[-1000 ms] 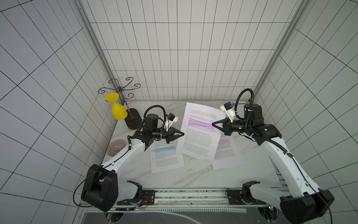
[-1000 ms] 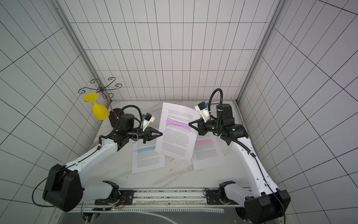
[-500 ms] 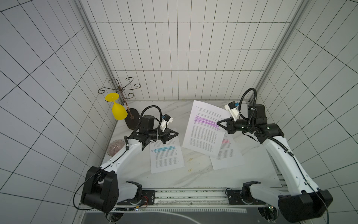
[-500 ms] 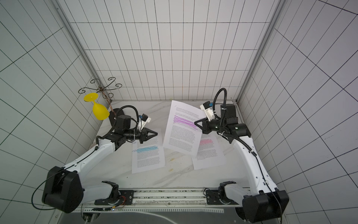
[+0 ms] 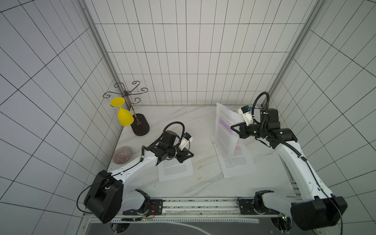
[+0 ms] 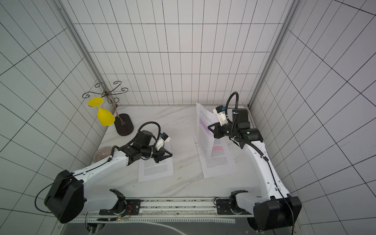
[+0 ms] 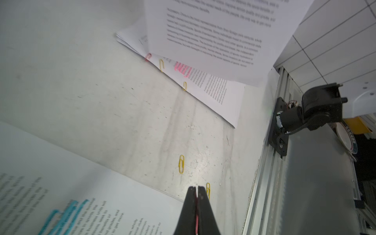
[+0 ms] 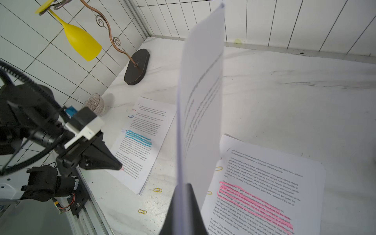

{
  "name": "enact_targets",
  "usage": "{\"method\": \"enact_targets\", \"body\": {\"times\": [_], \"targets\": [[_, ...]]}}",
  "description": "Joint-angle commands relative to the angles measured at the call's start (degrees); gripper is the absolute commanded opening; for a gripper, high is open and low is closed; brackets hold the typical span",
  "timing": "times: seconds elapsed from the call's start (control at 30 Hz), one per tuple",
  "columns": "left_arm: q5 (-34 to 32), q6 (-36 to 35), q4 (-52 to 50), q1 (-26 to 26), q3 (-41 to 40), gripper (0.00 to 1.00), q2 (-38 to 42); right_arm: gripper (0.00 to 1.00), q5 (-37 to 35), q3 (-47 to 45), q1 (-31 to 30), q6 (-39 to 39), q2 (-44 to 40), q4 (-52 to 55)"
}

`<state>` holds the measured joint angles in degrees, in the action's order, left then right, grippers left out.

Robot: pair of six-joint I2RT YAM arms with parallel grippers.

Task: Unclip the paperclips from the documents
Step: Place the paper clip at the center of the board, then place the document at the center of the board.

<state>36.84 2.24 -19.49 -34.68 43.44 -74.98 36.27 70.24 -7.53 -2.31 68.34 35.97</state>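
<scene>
Document edge pinched upright, right pincer

Three walls of white oblong tiles with thin dark joints close the space at the back and at both sides. A grey metal post stands in each back corner. The desk has a white marble look, with faint grey veins and some small dark scratches. Along its front edge runs a metal rail. The light is even and cool, and the shadows on the desk are soft.
</scene>
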Motion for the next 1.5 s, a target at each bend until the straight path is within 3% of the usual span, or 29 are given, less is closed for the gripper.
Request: {"method": "enact_targets", "body": {"times": [0.0, 0.13, 0.37, 0.47, 0.53, 0.67, 0.87, 1.03, 1.23, 1.47], "targets": [[-9.3, 4.2, 1.2, -7.3, -0.7, 0.0, -3.0, 0.0, -2.9, 4.7, 0.2, 1.6, -0.3, -3.3], [-16.2, 5.4, 2.1, -13.0, 0.5, 0.02, -7.3, 0.0, -3.4, 3.9, 0.2, 2.3, -0.5, -4.8], [-20.0, 7.7, 5.2, -15.3, 2.1, 0.11, -13.2, 0.0, -3.8, 2.7, 0.2, 2.5, -1.0, -4.8], [-19.7, 7.7, 5.3, -15.8, 3.0, 0.28, -14.7, 0.0, -3.8, 1.7, 0.2, 2.7, -1.4, -4.8], [-19.7, 7.7, 5.5, -16.0, 3.0, 0.46, -14.7, 0.0, -3.7, 1.1, 0.2, 2.7, -1.7, -4.8], [-19.9, 7.7, 5.2, -16.1, 2.7, 0.59, -13.5, 0.0, -3.6, 0.7, 0.2, 2.6, -1.7, -4.8], [-29.2, 8.7, -0.7, -14.3, 5.8, 0.59, -8.1, 0.0, -0.2, 1.2, -0.6, 5.1, 0.3, -8.6], [-35.6, 13.6, -4.8, -5.2, 9.5, 0.57, -3.6, 0.0, -0.3, 6.4, -6.0, 7.5, 7.2, -11.0], [-40.2, 12.5, -12.5, 3.8, 17.3, 0.55, -4.5, 0.0, 6.1, 16.5, -11.3, 8.8, 19.3, -11.6], [-40.8, 10.1, -15.8, 6.0, 21.7, 0.55, -5.8, 0.0, 7.1, 20.3, -9.4, 8.5, 30.2, -17.2]]}}
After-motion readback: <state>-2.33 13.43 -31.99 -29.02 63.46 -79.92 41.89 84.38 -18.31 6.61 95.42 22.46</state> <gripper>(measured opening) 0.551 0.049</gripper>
